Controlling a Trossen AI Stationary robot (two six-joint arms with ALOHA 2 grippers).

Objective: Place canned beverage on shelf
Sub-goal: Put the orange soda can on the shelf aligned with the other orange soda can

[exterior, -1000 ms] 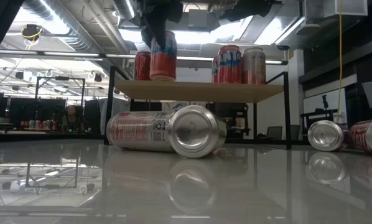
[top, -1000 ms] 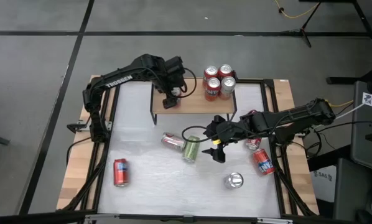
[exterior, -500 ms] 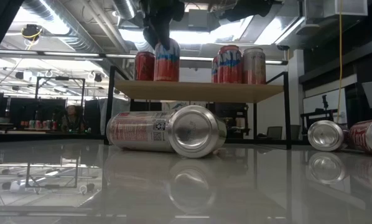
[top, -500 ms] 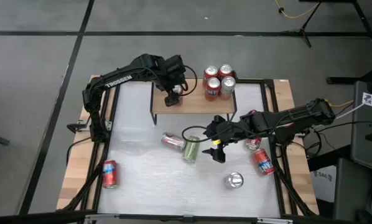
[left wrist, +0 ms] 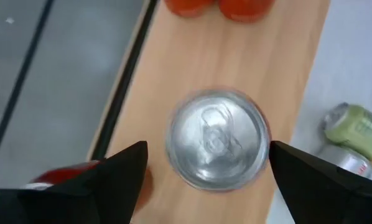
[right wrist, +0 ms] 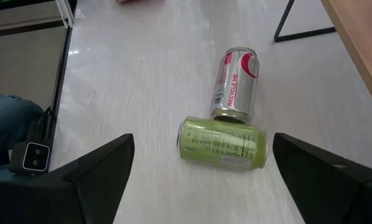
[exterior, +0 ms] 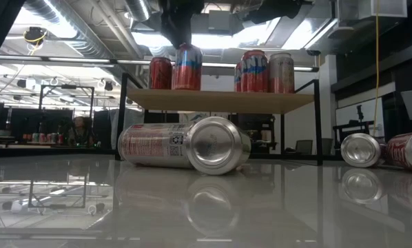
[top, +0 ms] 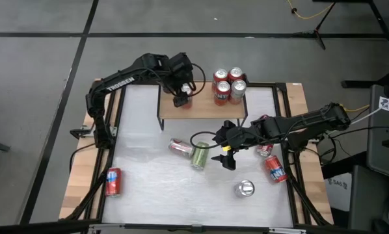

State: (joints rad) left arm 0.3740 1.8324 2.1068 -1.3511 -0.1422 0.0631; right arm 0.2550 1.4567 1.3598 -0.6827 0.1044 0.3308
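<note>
Table (top: 149, 188): white top with wooden edges, bearing everything below.
Shelf (top: 204, 109): wood plank at the table's 12 o'clock; four cans (top: 229, 84) cluster at its 2 o'clock corner.
Left gripper (top: 179, 99): directly above the red can (exterior: 186, 67), fingers (left wrist: 99, 180) spread clear on either side, released.
Red can: upright on the shelf's 10 o'clock part, silver lid up.
Right gripper (top: 224, 155): released, hanging mid-table beside the fallen cans.
Silver can (right wrist: 234, 84): lying down, reads "RECYCLE ME", touching a green can (right wrist: 222, 143).
Strays: red can (top: 112, 181) at 8 o'clock.
</note>
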